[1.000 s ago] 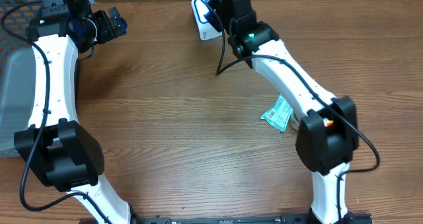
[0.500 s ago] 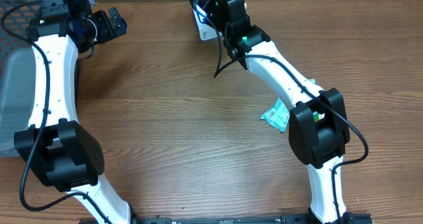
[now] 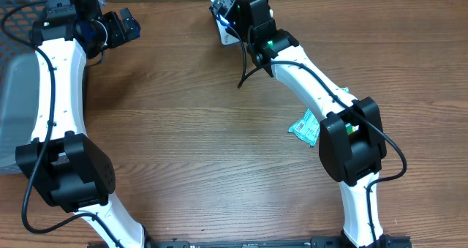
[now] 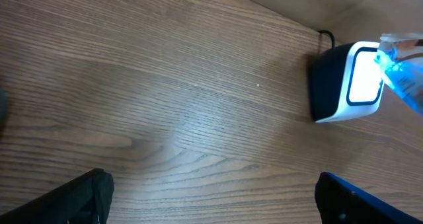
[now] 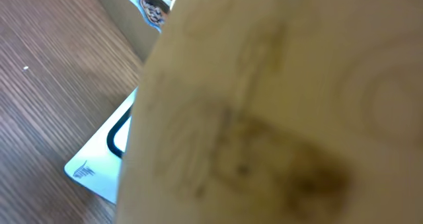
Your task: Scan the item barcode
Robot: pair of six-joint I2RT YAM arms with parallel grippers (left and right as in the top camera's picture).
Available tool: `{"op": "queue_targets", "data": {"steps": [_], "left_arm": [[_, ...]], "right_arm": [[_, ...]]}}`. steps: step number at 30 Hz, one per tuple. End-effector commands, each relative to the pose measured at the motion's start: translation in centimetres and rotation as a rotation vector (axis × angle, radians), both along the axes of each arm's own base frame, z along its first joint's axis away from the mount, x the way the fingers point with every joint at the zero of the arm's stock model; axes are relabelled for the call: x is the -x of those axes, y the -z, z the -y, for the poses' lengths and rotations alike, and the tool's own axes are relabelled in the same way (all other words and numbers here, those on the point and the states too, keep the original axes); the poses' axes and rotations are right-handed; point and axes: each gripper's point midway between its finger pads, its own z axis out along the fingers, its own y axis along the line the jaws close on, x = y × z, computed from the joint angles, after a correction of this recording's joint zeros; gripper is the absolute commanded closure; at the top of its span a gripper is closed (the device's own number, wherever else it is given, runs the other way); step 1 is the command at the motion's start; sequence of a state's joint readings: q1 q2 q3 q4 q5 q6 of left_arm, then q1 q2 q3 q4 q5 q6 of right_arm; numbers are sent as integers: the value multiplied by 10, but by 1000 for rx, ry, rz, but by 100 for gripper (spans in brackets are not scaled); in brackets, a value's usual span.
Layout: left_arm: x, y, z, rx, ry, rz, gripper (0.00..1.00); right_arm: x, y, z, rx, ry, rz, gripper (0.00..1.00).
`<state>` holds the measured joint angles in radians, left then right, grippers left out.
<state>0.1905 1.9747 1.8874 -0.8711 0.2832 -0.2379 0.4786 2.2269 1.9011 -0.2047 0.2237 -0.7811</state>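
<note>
On a brown wood-grain surface (image 3: 197, 131) we count one white-and-black box scanner (image 4: 344, 82) at the far edge, one grey mesh basket (image 3: 14, 80) at left, a green printed packet (image 3: 307, 126) lying flat, and a clear crinkly packet (image 4: 403, 85) clenched in the outstretched right fingers (image 3: 228, 3) before the scanner's lit face, while the left fingers (image 4: 79, 197) stand released.

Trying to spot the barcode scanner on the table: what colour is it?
Scanner: dark body, white glowing front; clearest in the left wrist view.

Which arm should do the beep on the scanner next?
Right. The right arm holds a packet at the lit scanner; the left arm, jaws open, is far off.
</note>
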Motion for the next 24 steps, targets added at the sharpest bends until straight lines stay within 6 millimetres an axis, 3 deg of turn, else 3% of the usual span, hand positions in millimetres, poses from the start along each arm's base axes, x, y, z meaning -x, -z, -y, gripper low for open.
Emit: {"op": "queue_targets", "data": {"steps": [1,11,24], "left_arm": [[1,-8,-1,3,-18,13,0],[1,-8,-1,3,-18,13,0],[1,-8,-1,3,-18,13,0]], "right_arm": [[1,6,-4,-10,-6,-11,96],[17,29,-10,-51,-23,-139,96],[17,30,-9,-107,13,-158,96]]}}
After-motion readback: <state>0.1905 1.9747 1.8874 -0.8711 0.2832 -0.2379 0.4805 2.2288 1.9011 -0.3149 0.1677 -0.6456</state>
